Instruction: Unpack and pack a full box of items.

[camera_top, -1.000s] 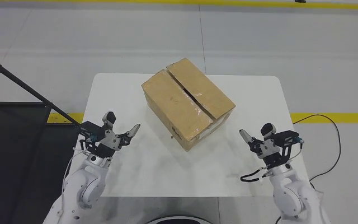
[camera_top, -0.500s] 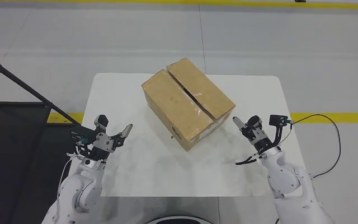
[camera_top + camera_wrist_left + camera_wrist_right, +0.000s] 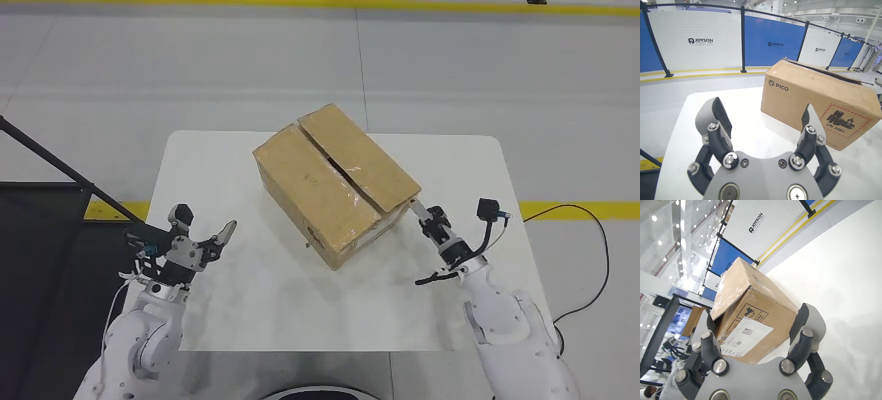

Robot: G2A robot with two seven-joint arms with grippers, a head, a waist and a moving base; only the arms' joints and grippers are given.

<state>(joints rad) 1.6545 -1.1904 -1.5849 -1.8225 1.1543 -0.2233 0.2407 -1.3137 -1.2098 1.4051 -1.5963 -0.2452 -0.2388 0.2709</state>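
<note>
A brown cardboard box (image 3: pixel 333 182) stands in the middle of the white table (image 3: pixel 250 290), turned at an angle, its two top flaps down with a dark slit between them. My left gripper (image 3: pixel 205 236) hovers open over the table's left side, well clear of the box (image 3: pixel 815 94); nothing lies between its fingers. My right gripper (image 3: pixel 428 218) is open and rolled on its side right at the box's right end (image 3: pixel 753 313). One finger sits by the corner where a top flap (image 3: pixel 728 302) lifts slightly. I cannot tell whether it touches.
The table's front strip and the back corners are bare. A black cable (image 3: pixel 590 250) trails off the table's right side. A dark mat (image 3: pixel 40 280) and a black pole (image 3: pixel 60 165) lie left of the table. A yellow floor line (image 3: pixel 580 210) runs on the right.
My right gripper has moved left toward the box's right end, rolling onto its side. The left gripper shifted slightly left in the first half second, then held still.
</note>
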